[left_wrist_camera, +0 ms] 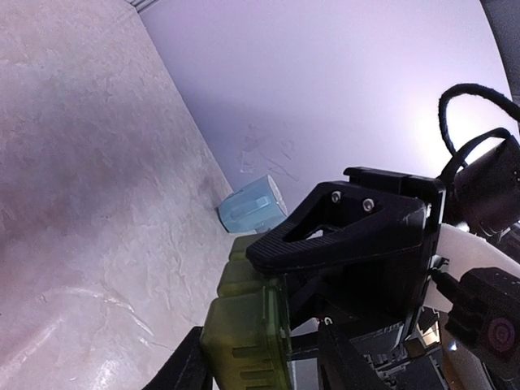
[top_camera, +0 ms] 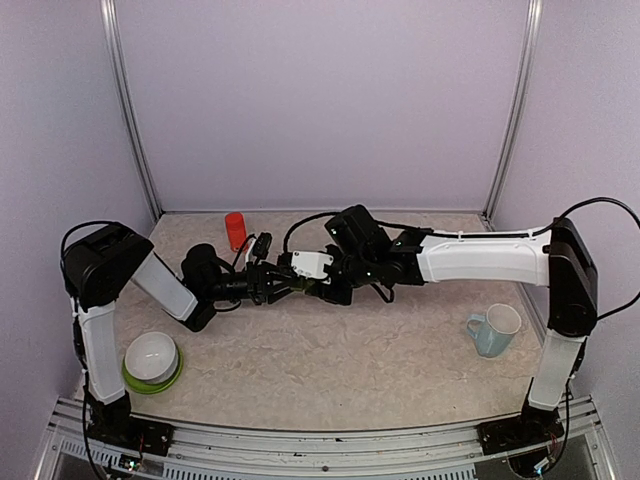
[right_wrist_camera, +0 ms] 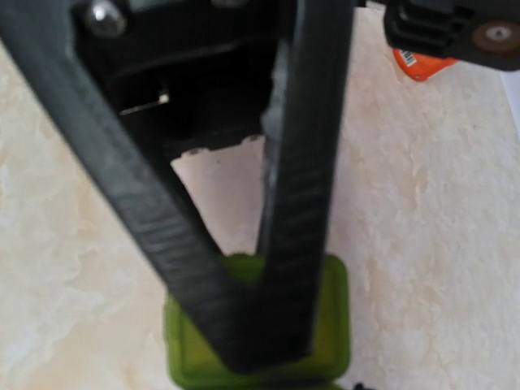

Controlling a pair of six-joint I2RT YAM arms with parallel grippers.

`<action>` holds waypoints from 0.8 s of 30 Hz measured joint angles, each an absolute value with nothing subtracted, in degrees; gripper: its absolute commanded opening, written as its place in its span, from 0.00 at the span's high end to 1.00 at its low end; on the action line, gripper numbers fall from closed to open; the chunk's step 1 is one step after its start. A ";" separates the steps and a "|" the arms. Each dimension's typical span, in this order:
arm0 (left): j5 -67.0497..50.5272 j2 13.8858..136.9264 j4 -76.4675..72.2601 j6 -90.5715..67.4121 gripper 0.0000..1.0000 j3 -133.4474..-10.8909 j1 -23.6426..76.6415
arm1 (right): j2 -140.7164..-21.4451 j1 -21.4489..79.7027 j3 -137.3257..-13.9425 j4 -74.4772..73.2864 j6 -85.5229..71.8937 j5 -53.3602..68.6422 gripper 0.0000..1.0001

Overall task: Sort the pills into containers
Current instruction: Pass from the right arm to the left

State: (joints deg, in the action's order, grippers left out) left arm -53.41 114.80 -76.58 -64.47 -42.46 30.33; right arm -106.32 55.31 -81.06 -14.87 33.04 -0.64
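Note:
The containers (top_camera: 292,288), a small green strip of joined compartments, hang between my two grippers at mid-table. In the right wrist view my right gripper (right_wrist_camera: 264,345) has one tapering finger on the edge of the containers (right_wrist_camera: 337,325). In the left wrist view the containers (left_wrist_camera: 244,325) lie between the jaws of my left gripper (left_wrist_camera: 260,374). One finger (left_wrist_camera: 183,370) is against the strip, while a slit of light shows before the other. The right gripper's finger (left_wrist_camera: 349,236) rests on top. No pills are in view.
An orange-red bottle (top_camera: 235,229) stands at the back, left of centre. A pale blue mug (top_camera: 495,330) sits at the right. A white bowl (top_camera: 152,354) on a green plate (top_camera: 172,380) is by the left arm's base. Both arms reach across the middle.

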 measured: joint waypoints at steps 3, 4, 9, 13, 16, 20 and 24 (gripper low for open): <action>-53.28 115.00 -76.29 -64.69 0.67 -42.48 30.24 | -106.41 55.53 -81.10 -14.72 33.30 -1.23 0.65; -53.23 115.07 -76.23 -64.69 0.70 -42.48 30.20 | -106.41 55.61 -81.12 -14.70 33.41 -1.37 0.65; -53.01 115.26 -75.59 -65.63 0.81 -42.54 30.02 | -106.50 55.88 -81.14 -14.46 34.46 -2.48 0.61; -52.90 115.37 -75.35 -65.76 0.84 -42.65 30.00 | -106.67 56.03 -81.12 -14.15 34.96 -3.07 0.55; -52.93 115.59 -75.35 -65.69 0.86 -42.87 29.98 | -106.76 56.21 -81.03 -13.93 34.96 -3.79 0.47; -52.90 115.61 -75.33 -65.49 0.87 -42.92 29.98 | -106.94 56.31 -81.03 -13.61 35.16 -4.23 0.27; -52.66 115.61 -75.16 -65.30 0.86 -42.92 29.95 | -107.37 56.49 -81.06 -13.82 34.87 -4.38 0.25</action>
